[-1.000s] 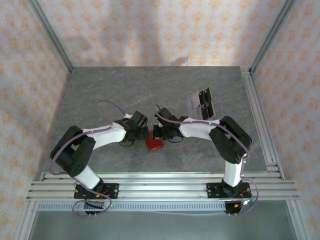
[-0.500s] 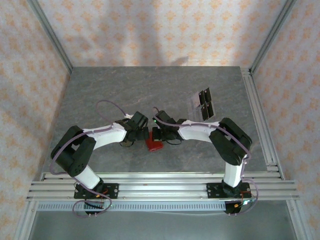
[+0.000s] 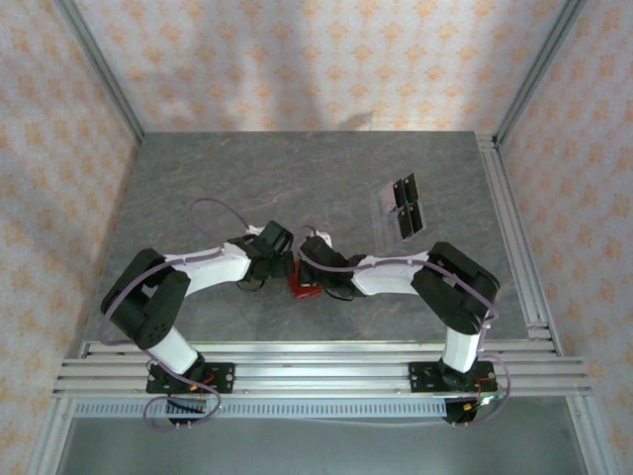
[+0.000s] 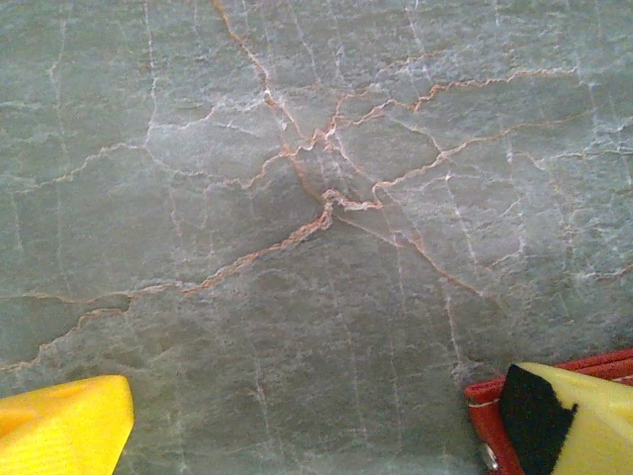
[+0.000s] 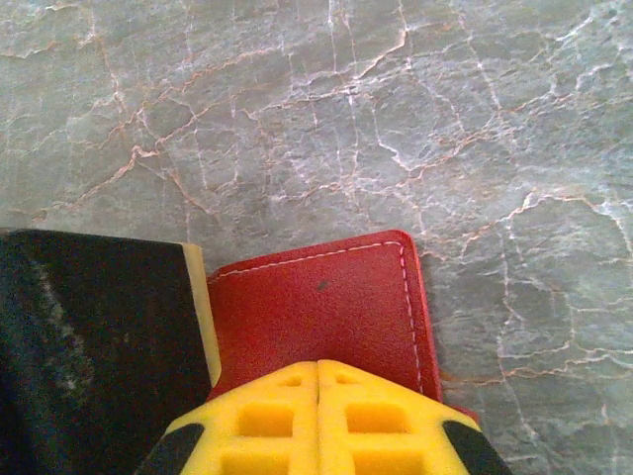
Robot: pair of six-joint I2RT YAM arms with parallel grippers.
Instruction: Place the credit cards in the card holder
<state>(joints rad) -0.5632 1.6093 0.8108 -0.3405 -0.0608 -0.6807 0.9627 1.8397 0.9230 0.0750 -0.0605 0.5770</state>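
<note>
The card holder [image 3: 297, 290] is a small red wallet lying closed on the table between my two grippers; the right wrist view shows its stitched red cover [image 5: 316, 292]. My right gripper [image 5: 318, 371] is shut, its yellow fingertips pressed together right over the cover, with nothing between them. My left gripper [image 4: 316, 421] stands open just left of the wallet, and its right finger [image 4: 569, 416] lies over the wallet's red edge [image 4: 487, 421]. The credit cards [image 3: 400, 205] stand propped up in a clear rack at the back right, apart from both grippers.
The left gripper's black-and-yellow finger [image 5: 99, 336] sits against the wallet's left side in the right wrist view. The grey marbled table [image 3: 247, 178] has metal rails [image 3: 514, 228] along its right edge and patterned walls around it.
My right gripper has moved left and nearer, from beside the wallet to over it, now covering part of it. The left arm and the cards have not moved.
</note>
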